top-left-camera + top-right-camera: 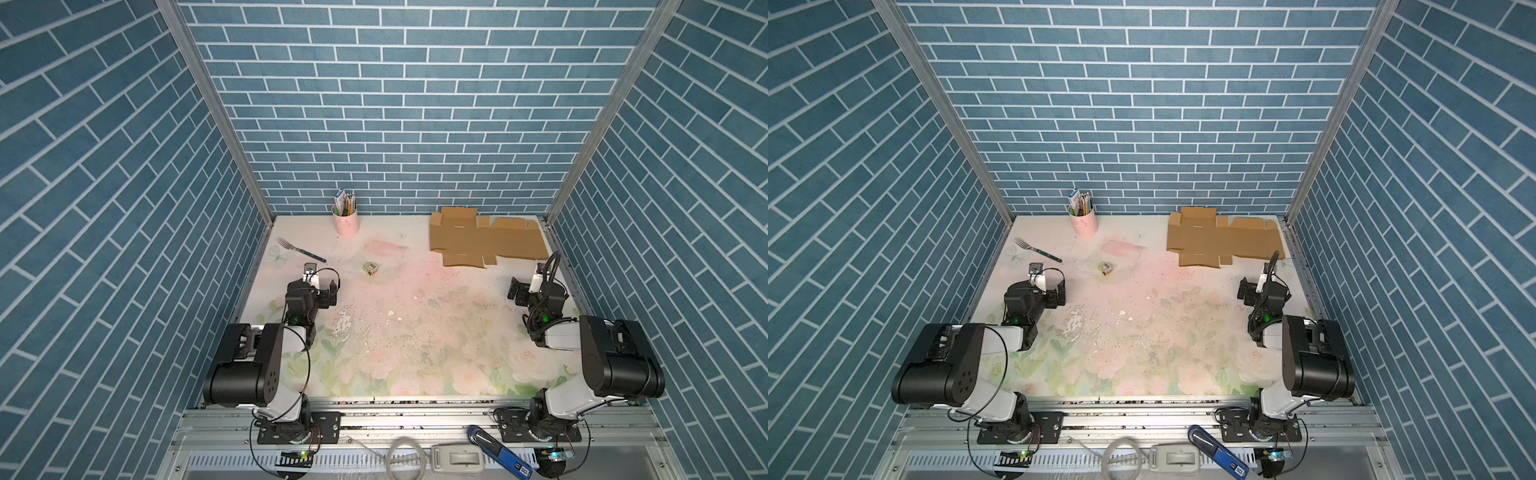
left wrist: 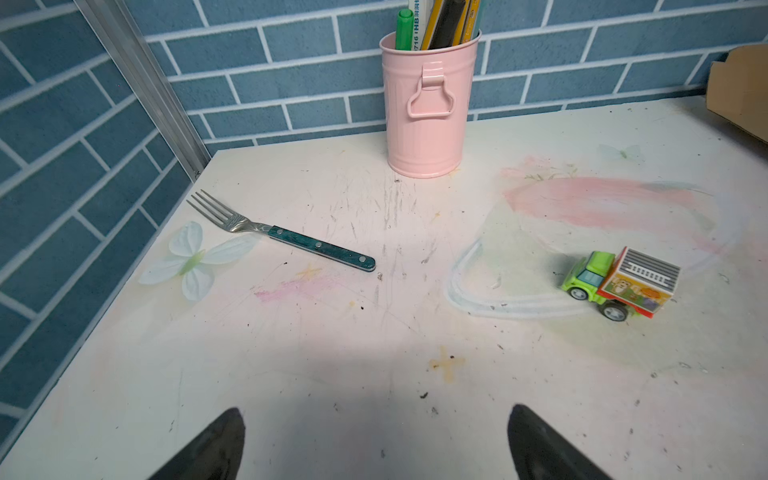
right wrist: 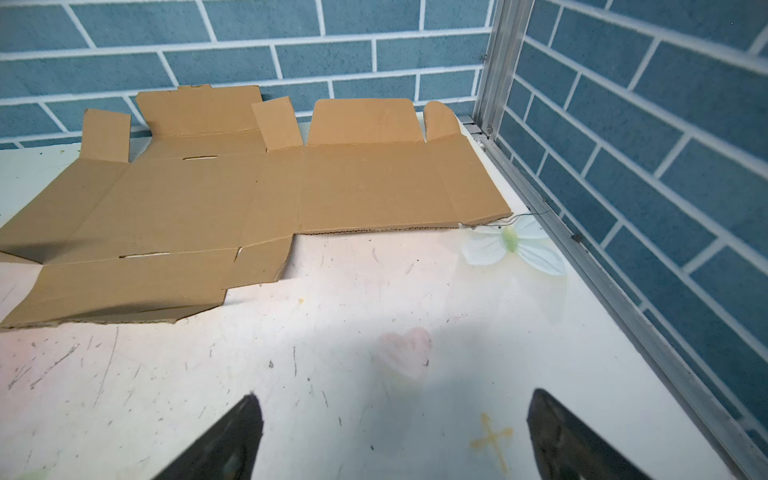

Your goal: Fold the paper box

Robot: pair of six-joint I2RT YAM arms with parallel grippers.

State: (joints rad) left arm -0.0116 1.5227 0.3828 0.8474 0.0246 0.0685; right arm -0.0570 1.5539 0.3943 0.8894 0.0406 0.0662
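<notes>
The paper box [image 1: 486, 243] [image 1: 1221, 243] is a flat, unfolded brown cardboard sheet with flaps and slots, lying at the back right of the table against the rear wall. In the right wrist view the box [image 3: 291, 195] is spread ahead of my right gripper [image 3: 395, 395], whose jaws stand wide apart over bare table, a short way off its near edge. My left gripper [image 2: 376, 409] is also open over bare table on the left side, and only a corner of the box [image 2: 744, 91] shows there. In both top views the left gripper [image 1: 321, 277] [image 1: 1048, 277] and right gripper [image 1: 527, 277] [image 1: 1253, 279] hold nothing.
A pink cup of pencils [image 1: 345, 222] [image 2: 428, 108] stands at the back wall. A fork [image 1: 301, 249] [image 2: 282, 237] lies at the left and a small green toy truck [image 1: 370, 268] [image 2: 623, 286] near the middle. Brick-patterned walls close three sides. A blue tool [image 1: 498, 451] lies on the front rail.
</notes>
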